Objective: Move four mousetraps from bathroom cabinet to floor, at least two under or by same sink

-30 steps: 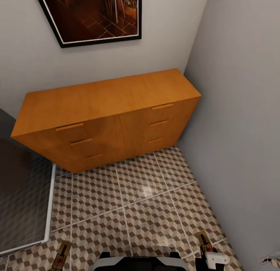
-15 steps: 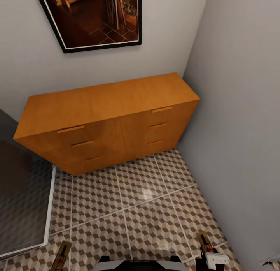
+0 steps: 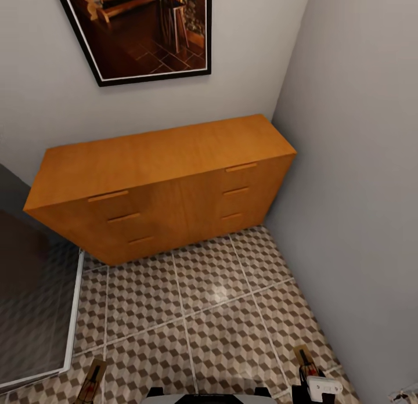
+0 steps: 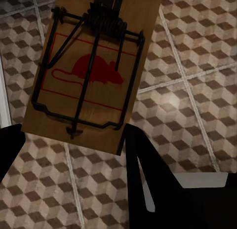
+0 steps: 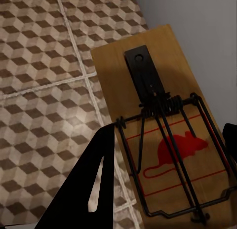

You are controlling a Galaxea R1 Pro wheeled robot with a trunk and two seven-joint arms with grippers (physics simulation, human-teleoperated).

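You have a mousetrap (image 4: 89, 76) clamped in your left jaws and a second mousetrap (image 5: 168, 140) clamped in your right jaws. Both hang above the bathroom floor (image 3: 220, 311), facing the cabinet (image 3: 162, 183), long axes pointing away from the jaws.

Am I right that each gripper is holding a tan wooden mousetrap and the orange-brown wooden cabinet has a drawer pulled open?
Not quite. In the head view every drawer of the orange-brown wooden cabinet is closed. The left gripper and right gripper do each hold a tan wooden mousetrap.
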